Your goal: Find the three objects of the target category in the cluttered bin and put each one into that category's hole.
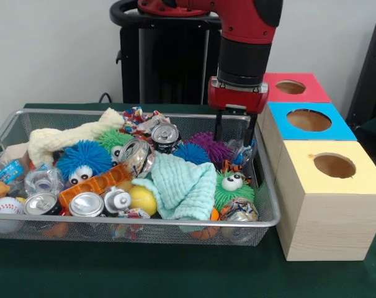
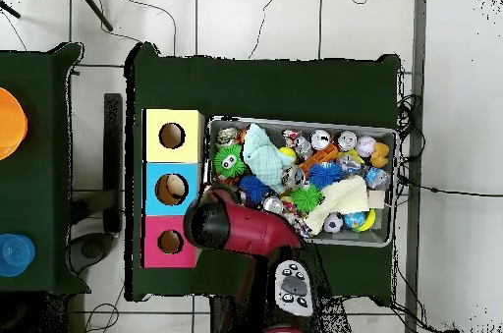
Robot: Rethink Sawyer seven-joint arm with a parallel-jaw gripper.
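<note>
Apparently the search-and-grasp step is in hand: none of the bottles can be seen at the blue box (image 1: 343,127) yet, and its hole (image 1: 309,120) looks empty from the front.

The gripper (image 1: 235,131) hangs inside the bin (image 1: 175,222), at the corner next to the blue box. Its two dark fingers (image 1: 218,127) stand wide apart with nothing between them. Just below them lies a crumpled clear bottle (image 1: 244,151), against the bin wall that faces the blue box, beside a purple fuzzy ball (image 1: 208,146). Two more bottles lie at the end of the bin farthest from the blue box: one (image 1: 42,180) behind a can (image 1: 40,203), the other (image 1: 8,171) close to the end wall.

From overhead, the red arm (image 2: 241,231) covers that corner of the bin (image 2: 305,121), so the gripper itself is hidden there; the blue box (image 2: 152,190) sits between the yellow and red ones.

The next move probably calls for a short descent straight onto the near bottle. Its thin dented wall will likely give under pressure, so the fingers should close across its body. A lift clear of the rim would follow, then a short carry to the blue box's hole (image 2: 171,189).
</note>
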